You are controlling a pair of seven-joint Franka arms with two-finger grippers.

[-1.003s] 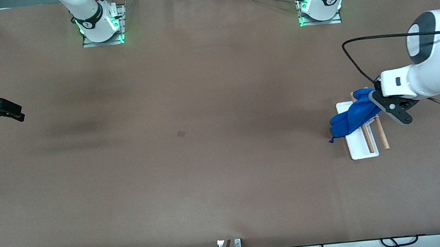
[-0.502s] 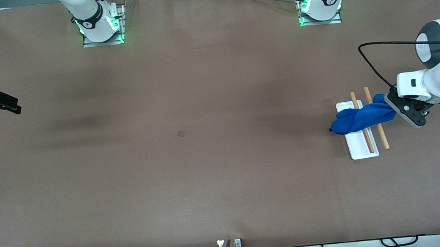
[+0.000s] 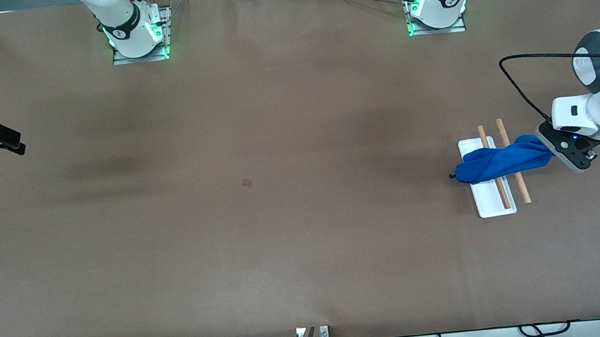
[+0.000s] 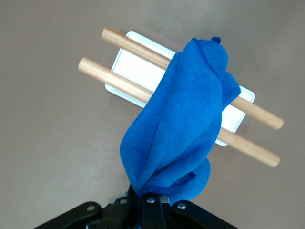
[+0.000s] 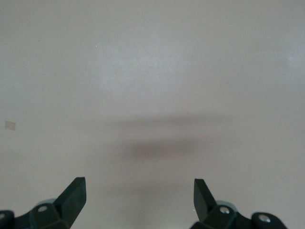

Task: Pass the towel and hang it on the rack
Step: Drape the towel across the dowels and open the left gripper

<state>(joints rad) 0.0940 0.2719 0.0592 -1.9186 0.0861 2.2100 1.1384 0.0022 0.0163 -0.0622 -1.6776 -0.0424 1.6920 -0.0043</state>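
Table (image 3: 283, 221), a broad brown rectangular surface, carries everything here, with both white robot bases standing along its edge farthest from the front camera. The left arm's white jointed body reaches in at its own end of the table, and the left gripper (image 3: 549, 150), black and two-fingered, hangs just beside the rack, on the side toward the table's end, with its jaws clamped together on one end of the towel. The right arm waits at its own end of the table, and the right gripper (image 3: 15, 145), black as well, hovers over bare tabletop with its jaws spread wide apart and nothing between them, as the right wrist view shows (image 5: 138, 195).

The rack (image 3: 493, 204), a small stand with a flat white rectangular base and two parallel light-brown wooden rods above it, stands toward the left arm's end of the table. The towel (image 3: 497, 163), a small bright royal-blue soft cloth twisted into a long bunch, lies draped across both rods, stretching from the clamped fingers over the rods and past the white base. A tiny corner loop (image 3: 452, 176) sticks out at its free end.
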